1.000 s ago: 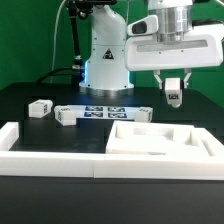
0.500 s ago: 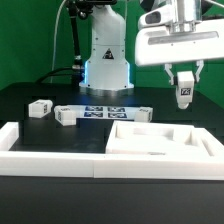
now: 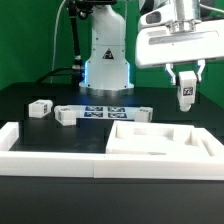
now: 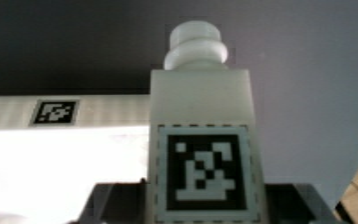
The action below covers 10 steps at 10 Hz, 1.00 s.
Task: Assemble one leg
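My gripper (image 3: 185,84) is shut on the leg (image 3: 186,94), a short white post with a black-and-white tag, and holds it upright in the air at the exterior view's right, above the far right corner of the white square panel (image 3: 160,140). In the wrist view the leg (image 4: 204,140) fills the middle, its round peg end pointing away from the camera, with a dark finger (image 4: 123,205) on either side. A second leg (image 3: 40,108) lies on the black table at the exterior view's left.
The marker board (image 3: 100,113) lies across the middle of the table. A long white rail (image 3: 50,155) runs along the front. The robot base (image 3: 105,55) stands behind. A tagged corner of the white panel (image 4: 55,112) shows in the wrist view.
The gripper has risen and shifted toward the exterior view's right with the leg in it over the last second. Between the last two frames it barely moved.
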Each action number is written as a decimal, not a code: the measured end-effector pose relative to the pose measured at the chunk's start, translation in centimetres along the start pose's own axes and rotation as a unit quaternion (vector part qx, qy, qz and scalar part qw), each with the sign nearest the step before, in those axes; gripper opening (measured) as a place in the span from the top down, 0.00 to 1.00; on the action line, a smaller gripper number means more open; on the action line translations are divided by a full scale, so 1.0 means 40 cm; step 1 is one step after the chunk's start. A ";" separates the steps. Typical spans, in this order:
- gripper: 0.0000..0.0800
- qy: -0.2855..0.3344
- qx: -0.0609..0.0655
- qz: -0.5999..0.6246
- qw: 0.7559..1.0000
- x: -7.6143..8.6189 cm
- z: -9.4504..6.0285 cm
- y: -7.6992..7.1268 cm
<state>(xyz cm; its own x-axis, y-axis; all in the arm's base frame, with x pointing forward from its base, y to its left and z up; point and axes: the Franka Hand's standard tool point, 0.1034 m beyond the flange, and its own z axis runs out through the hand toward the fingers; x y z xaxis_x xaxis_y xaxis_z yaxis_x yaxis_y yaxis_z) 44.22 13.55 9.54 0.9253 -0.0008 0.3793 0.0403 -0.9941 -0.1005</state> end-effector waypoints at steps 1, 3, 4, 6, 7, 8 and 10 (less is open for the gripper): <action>0.64 -0.002 -0.004 -0.023 1.000 0.019 0.001 0.017; 0.64 0.010 -0.010 -0.054 0.998 0.092 0.006 0.054; 0.64 0.018 -0.009 -0.062 0.998 0.128 0.004 0.051; 0.64 0.025 -0.008 -0.064 0.998 0.175 0.000 0.048; 0.64 0.021 -0.008 -0.065 0.998 0.165 0.003 0.050; 0.64 0.022 -0.008 -0.064 0.998 0.167 0.003 0.049; 0.63 0.020 -0.012 -0.077 0.997 0.177 0.014 0.072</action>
<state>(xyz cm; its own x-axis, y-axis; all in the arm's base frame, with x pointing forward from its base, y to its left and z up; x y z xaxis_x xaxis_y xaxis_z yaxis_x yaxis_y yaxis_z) 51.11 10.76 11.41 0.8931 0.1483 0.4248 0.1713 -0.9851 -0.0163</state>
